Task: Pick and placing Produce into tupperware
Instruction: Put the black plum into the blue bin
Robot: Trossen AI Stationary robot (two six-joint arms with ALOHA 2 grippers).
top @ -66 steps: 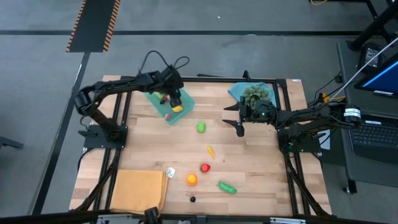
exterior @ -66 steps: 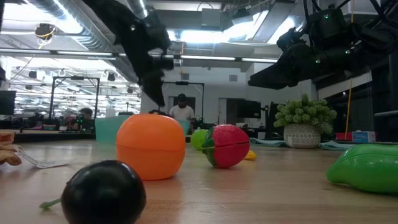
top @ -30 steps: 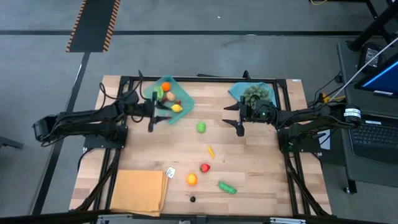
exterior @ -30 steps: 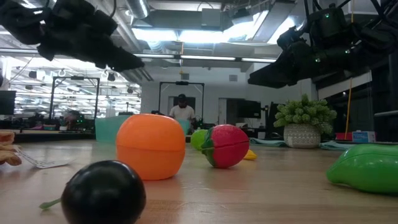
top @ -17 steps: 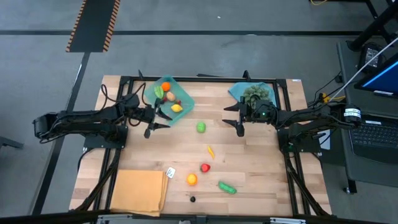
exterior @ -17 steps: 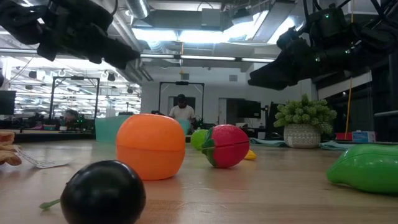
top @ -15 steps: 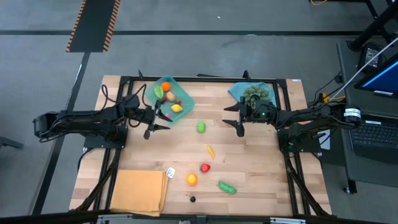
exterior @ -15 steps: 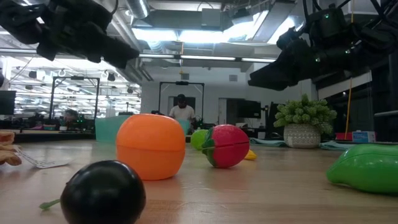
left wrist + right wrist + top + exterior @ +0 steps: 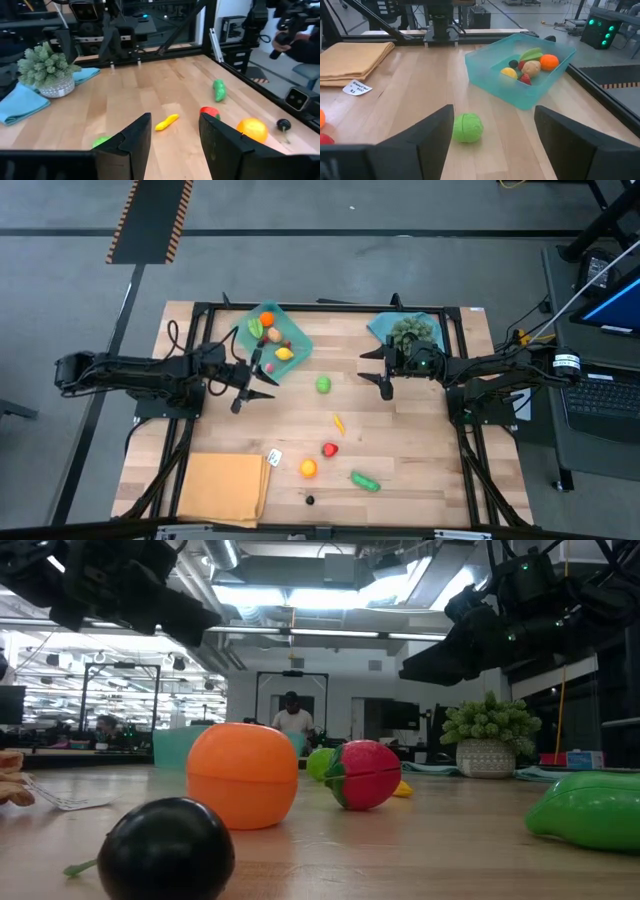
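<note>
The teal tupperware (image 9: pixel 272 340) (image 9: pixel 520 70) sits at the table's far left with several pieces of produce inside. Loose produce lies on the wood: a green ball (image 9: pixel 323 384) (image 9: pixel 467 127), a yellow piece (image 9: pixel 339 421) (image 9: pixel 166 121), a red piece (image 9: pixel 329 449), an orange (image 9: pixel 308 468), a green cucumber (image 9: pixel 365 481) and a dark berry (image 9: pixel 310 500). My left gripper (image 9: pixel 252 397) (image 9: pixel 175 145) hovers open and empty just near-side of the tupperware, pointing at the loose produce. My right gripper (image 9: pixel 376 373) (image 9: pixel 495 145) hangs open and empty right of the green ball.
A folded orange-tan mat (image 9: pixel 225 485) lies at the near left, with a white tag (image 9: pixel 274 456) beside it. A potted grey-green plant (image 9: pixel 410 330) stands on a blue cloth at the far right. Black frame rails run along the table's edges. A person stands far behind the table (image 9: pixel 292 715).
My left gripper has swung away from the tupperware toward the table's near edge, staying above the wood with nothing between its fingers. The produce in the tupperware and on the table has kept its place.
</note>
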